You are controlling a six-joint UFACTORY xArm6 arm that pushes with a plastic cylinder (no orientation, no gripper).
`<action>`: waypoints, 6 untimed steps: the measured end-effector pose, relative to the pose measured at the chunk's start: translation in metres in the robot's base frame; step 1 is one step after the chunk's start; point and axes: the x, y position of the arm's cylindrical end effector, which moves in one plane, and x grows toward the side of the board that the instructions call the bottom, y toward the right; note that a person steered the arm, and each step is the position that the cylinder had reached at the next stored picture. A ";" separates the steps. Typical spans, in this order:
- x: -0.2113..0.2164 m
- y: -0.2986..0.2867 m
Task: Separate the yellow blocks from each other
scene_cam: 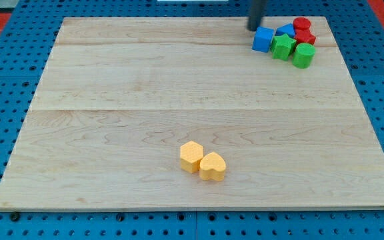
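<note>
Two yellow blocks sit touching each other low on the board, a little right of centre: a yellow hexagon (pixel 191 157) on the left and a yellow heart-shaped block (pixel 213 166) against its lower right side. My tip (pixel 253 28) is at the view's top right, far from both yellow blocks. It stands just up and left of a blue cube (pixel 263 39), close to it.
A tight cluster sits at the top right corner of the wooden board (pixel 112 100): the blue cube, another blue block (pixel 286 30), a green block (pixel 284 47), a green cylinder (pixel 303 55) and two red blocks (pixel 302 26) (pixel 307 37). Blue pegboard surrounds the board.
</note>
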 end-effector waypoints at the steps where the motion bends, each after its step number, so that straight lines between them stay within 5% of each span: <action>1: 0.010 -0.112; 4: 0.287 -0.185; 5: 0.344 -0.140; 6: 0.344 -0.072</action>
